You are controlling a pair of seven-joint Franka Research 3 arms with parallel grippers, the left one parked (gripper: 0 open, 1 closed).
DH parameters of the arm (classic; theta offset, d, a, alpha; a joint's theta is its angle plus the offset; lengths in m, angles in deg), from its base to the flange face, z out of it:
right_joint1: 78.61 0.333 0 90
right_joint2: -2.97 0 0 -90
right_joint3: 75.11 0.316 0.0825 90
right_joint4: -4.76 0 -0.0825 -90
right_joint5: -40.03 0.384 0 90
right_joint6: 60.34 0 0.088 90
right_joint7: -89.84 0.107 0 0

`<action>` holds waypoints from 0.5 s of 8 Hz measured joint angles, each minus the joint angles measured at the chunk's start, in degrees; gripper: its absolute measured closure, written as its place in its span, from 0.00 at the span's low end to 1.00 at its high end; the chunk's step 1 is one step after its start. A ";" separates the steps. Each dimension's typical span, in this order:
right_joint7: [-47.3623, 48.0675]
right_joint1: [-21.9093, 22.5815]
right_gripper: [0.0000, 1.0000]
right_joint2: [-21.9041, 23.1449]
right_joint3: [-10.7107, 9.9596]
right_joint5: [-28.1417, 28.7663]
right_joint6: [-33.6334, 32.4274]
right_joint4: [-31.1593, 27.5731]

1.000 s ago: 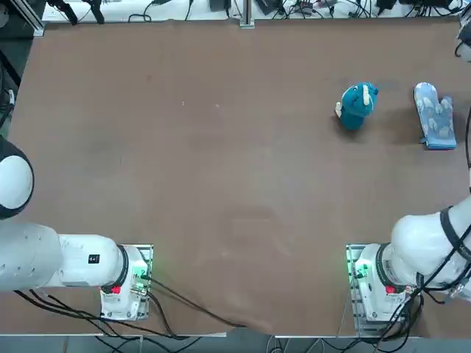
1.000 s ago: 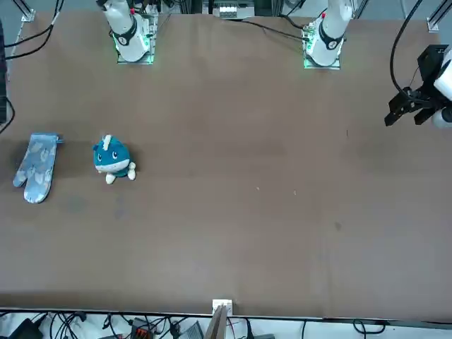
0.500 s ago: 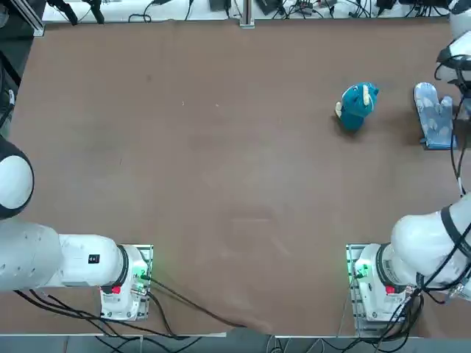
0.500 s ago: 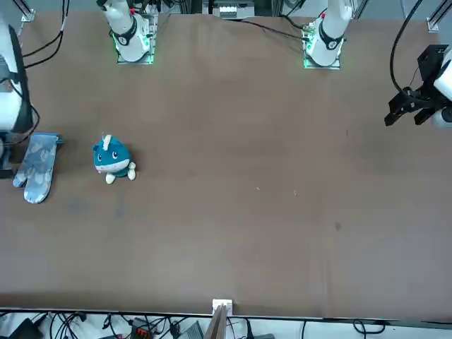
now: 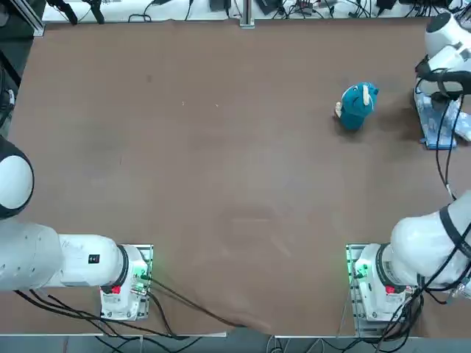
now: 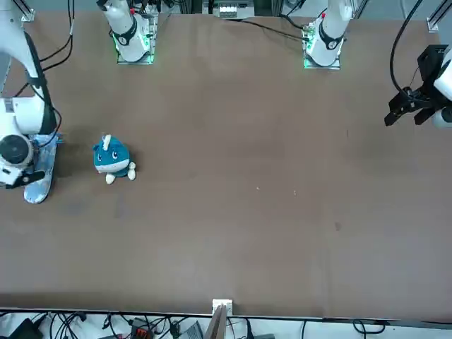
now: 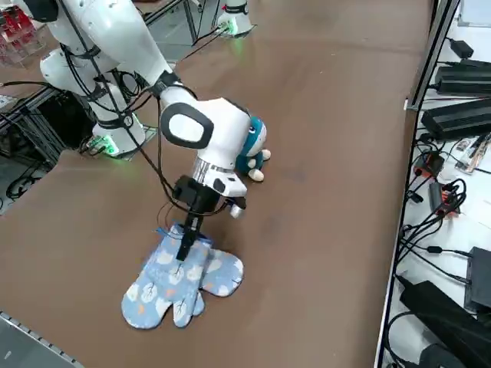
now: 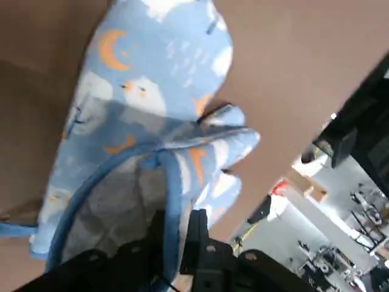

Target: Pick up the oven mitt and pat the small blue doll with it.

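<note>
Pale blue fabric of the oven mitt (image 7: 180, 287) is not yet held by the right gripper (image 8: 176, 228), which is just above its cuff; it lies on the table (image 5: 221, 147). Gripping, lifting and patting the small blue doll (image 5: 357, 105) nearby remain.

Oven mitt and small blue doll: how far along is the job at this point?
Done: the right arm has reached the oven mitt, and the right gripper is just above the mitt's blue-trimmed cuff edge. In hand: the pick-up; in the side view the mitt lies on the table, not yet lifted. Left: raising it, carrying it to the small blue doll, which sits apart from the mitt, and patting the doll.
</note>
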 joint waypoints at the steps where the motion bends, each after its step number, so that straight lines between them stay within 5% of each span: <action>1: 0.00 0.19 0.96 0.01 0.09 -0.02 0.36 -0.32; 4: 0.00 1.30 0.94 0.02 1.20 -0.01 0.36 -1.10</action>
